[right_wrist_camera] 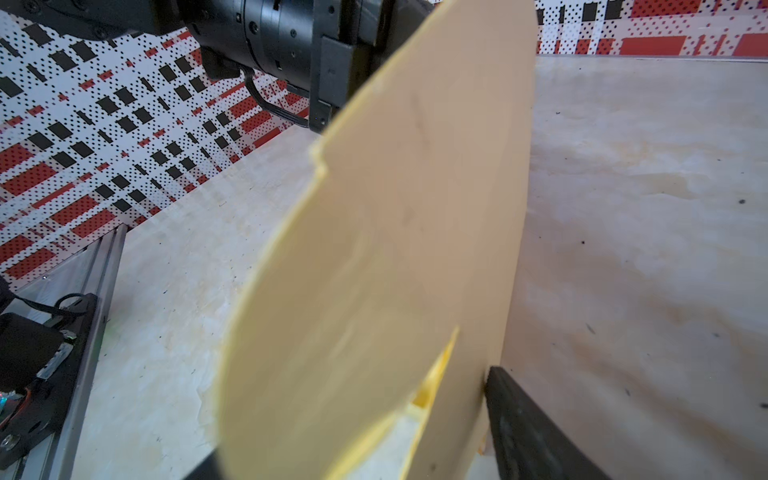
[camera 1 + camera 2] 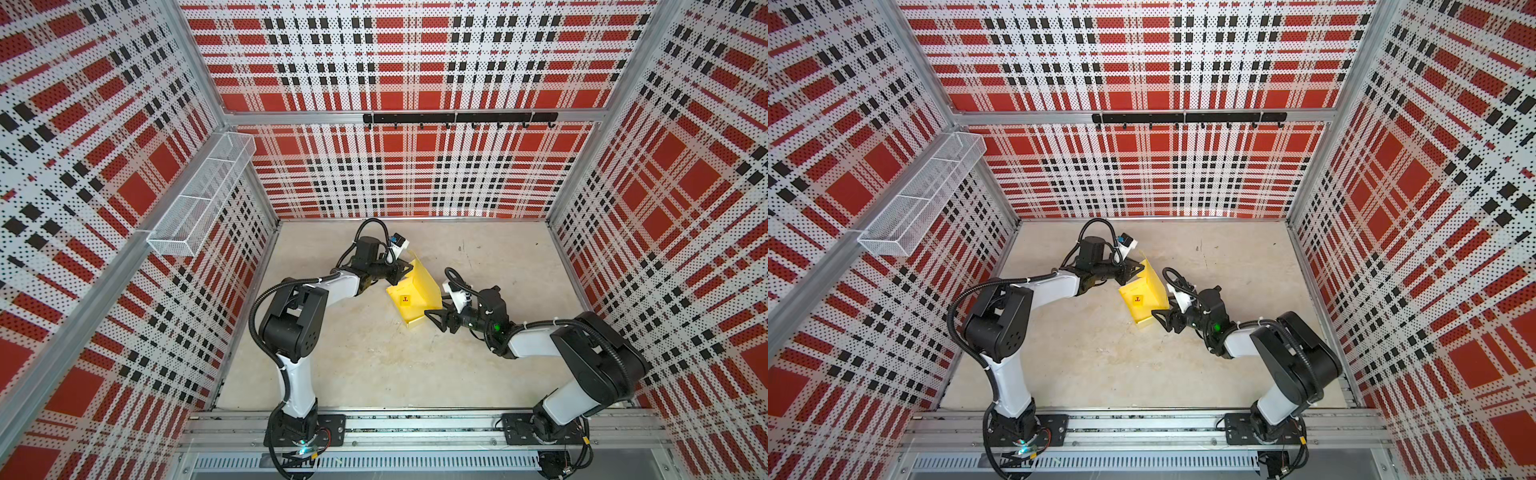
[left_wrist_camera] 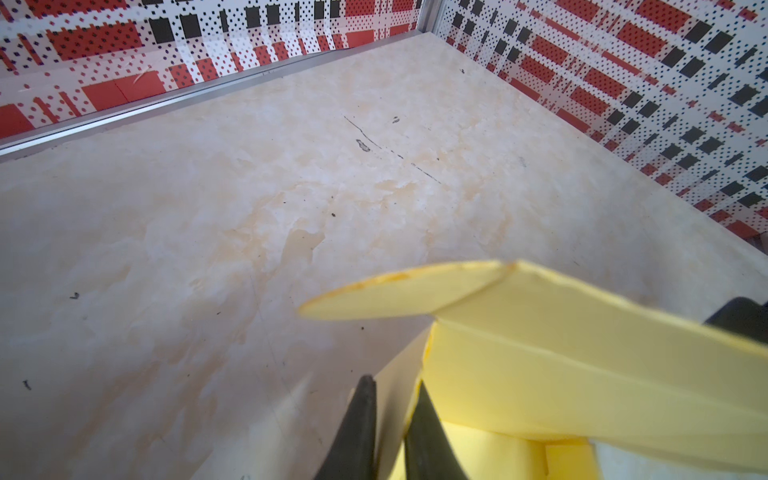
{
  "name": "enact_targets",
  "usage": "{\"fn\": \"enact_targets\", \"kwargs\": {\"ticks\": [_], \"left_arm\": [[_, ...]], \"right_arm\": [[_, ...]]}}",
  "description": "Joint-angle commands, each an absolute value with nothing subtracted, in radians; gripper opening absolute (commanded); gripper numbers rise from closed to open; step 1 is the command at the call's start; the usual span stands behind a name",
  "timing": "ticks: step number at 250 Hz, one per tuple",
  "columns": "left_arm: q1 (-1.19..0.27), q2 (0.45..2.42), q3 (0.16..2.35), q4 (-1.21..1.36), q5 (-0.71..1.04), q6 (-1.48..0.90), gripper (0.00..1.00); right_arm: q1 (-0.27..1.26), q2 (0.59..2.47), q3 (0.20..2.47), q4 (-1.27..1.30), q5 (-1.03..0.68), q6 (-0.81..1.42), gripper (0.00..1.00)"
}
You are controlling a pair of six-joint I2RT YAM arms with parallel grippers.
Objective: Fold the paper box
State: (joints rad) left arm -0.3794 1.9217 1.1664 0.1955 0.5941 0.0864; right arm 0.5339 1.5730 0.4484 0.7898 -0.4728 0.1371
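Paper box is pinched at its left wall by the left gripper, whose jaws are nearly closed on a thin yellow flap. The left wrist view shows card between the two black fingers. Opposite, the right gripper has its jaws wide, set either side of the raised panel at the near right corner, with one finger against the card's edge; whether it presses I cannot tell. Half-formed, it sits near the middle of the table, slightly toward the back. One tall panel is tilted up, there is a low wall at the front, and a tiny yellow cube lies on its floor. Such thin card is probably light and springy. It should crease readily along scored lines but buckle or slip if squeezed mid-panel, so holds near folds and corners look safest. Bare table lies all round and the plaid walls are well apart, leaving both arms room to swing flaps inward.
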Motion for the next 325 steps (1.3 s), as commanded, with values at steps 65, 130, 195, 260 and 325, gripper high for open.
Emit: {"fn": "enact_targets", "kwargs": {"ticks": [65, 130, 195, 260, 325], "left_arm": [[-0.391, 1.879, 1.147, 0.213, 0.594, 0.091, 0.17], [-0.397, 1.882, 1.147, 0.215, 0.597, 0.093, 0.17], [-0.402, 1.882, 1.150, 0.216, 0.596, 0.091, 0.17], [-0.405, 1.882, 1.150, 0.216, 0.593, 0.092, 0.17], [-0.409, 1.885, 1.152, 0.216, 0.592, 0.091, 0.17]], "right_arm": [[0.508, 1.373, 0.362, 0.644, -0.384, 0.082, 0.68], [0.428, 1.166, 0.302, 0.477, -0.315, 0.101, 0.47], [0.341, 1.151, 0.327, 0.442, -0.306, 0.146, 0.32], [0.341, 1.354, 0.445, 0.464, -0.405, 0.135, 0.30], [0.424, 1.406, 0.456, 0.526, -0.515, 0.097, 0.38]]}}
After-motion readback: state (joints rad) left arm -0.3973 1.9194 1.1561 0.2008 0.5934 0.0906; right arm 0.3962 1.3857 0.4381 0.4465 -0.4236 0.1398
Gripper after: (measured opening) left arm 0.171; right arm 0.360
